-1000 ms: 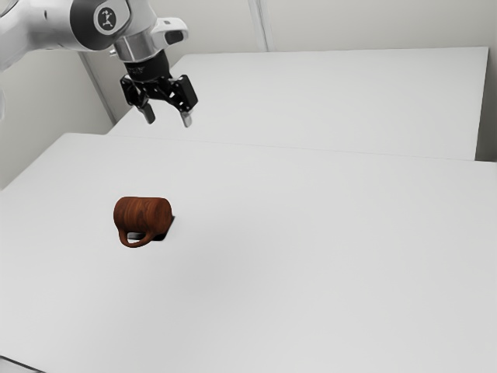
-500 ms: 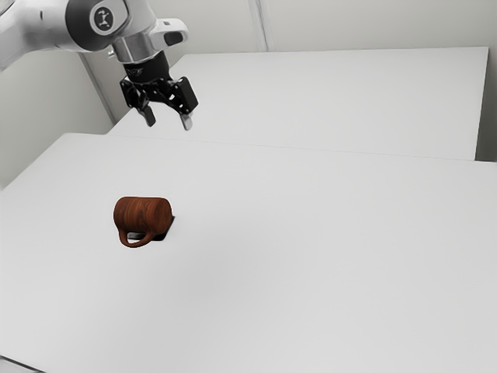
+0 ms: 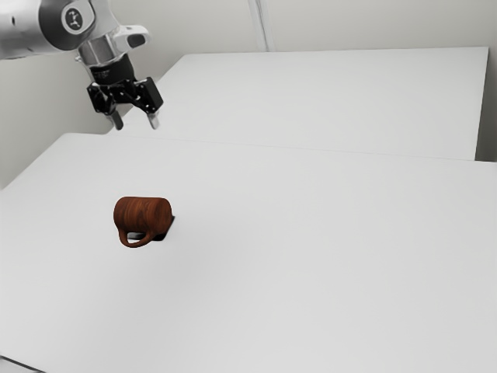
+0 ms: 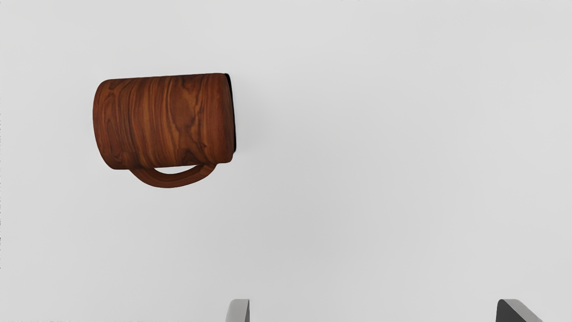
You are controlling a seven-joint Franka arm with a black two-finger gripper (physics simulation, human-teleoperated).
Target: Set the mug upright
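High over the table, toward the exterior view's upper left, my gripper [image 3: 135, 123] hangs open with its fingers pointing down. Below it the brown wood-grained mug [image 3: 143, 216] lies on its side on the white table [image 3: 311, 256], its handle toward the viewer. In the wrist view the mug [image 4: 163, 120] lies apart from my open gripper [image 4: 373, 311], whose fingertips are spread wide with nothing between them. The mug's opening is turned away from both cameras, so its inside is hidden.
Behind the table, another white surface [image 3: 334, 101] extends toward light walls. A dark line [image 3: 22, 364] crosses the exterior view's lower left corner.
My hand has shifted toward the exterior view's left over the last half second, after barely moving before that. The mug lies as it did.
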